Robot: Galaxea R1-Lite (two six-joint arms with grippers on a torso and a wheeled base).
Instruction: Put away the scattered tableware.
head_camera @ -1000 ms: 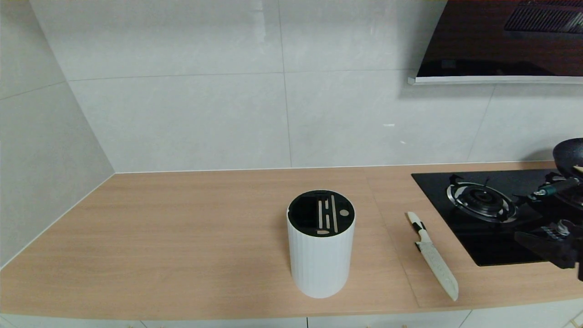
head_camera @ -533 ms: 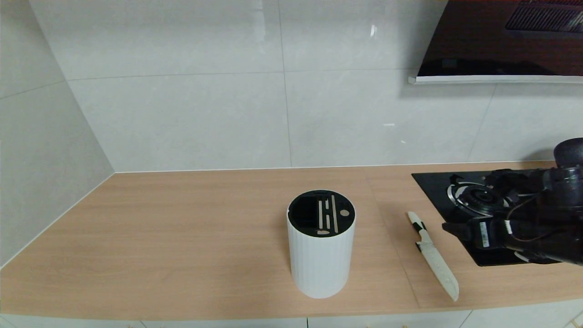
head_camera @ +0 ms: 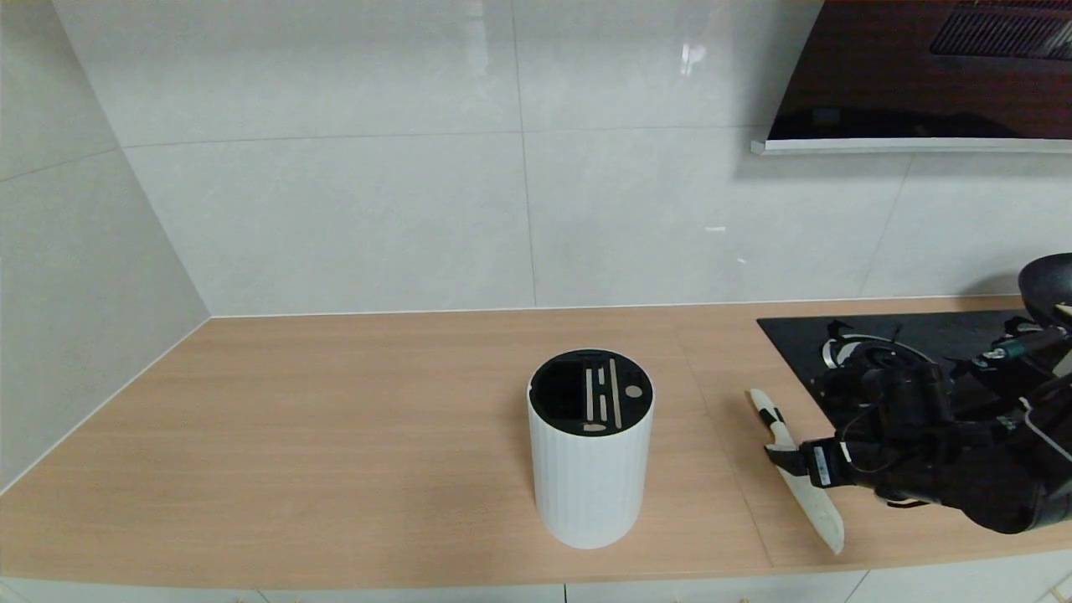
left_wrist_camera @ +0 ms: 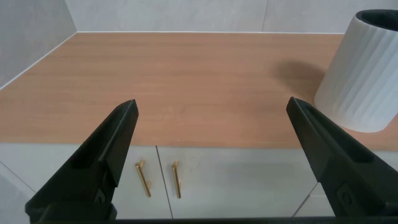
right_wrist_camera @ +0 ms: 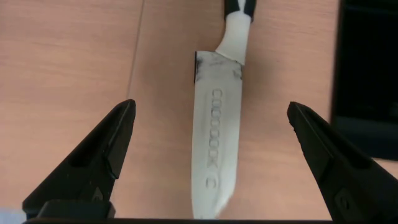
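Right gripper [right_wrist_camera: 209, 104]: jaws spread wide, nothing held. It sits over the kitchen knife [right_wrist_camera: 214, 143], one finger on each side of the blade, with bare table showing between each finger and the blade. Whether it touches the table cannot be told.

Left gripper [left_wrist_camera: 211, 102]: jaws also wide, nothing held. It sits to the left of the knife holder [left_wrist_camera: 367, 74], out at the table's front edge, above cabinet doors with brass handles [left_wrist_camera: 144, 177].

Kitchen knife [head_camera: 819, 509]: lies flat on the table [head_camera: 335, 419], well to the right of the knife holder. The handle, pale with black bands, points toward the wall; the pale blade tip points toward the front edge.

Knife holder [head_camera: 590, 469]: white ribbed cylinder, upright, with a black slotted top. No utensil stands in the slots.

Gas hob [head_camera: 946, 331]: black, set into the table further right of the holder, beyond the knife. A dark pan [head_camera: 1047, 285] sits at its far right. A range hood [head_camera: 921, 75] hangs on the wall above it.
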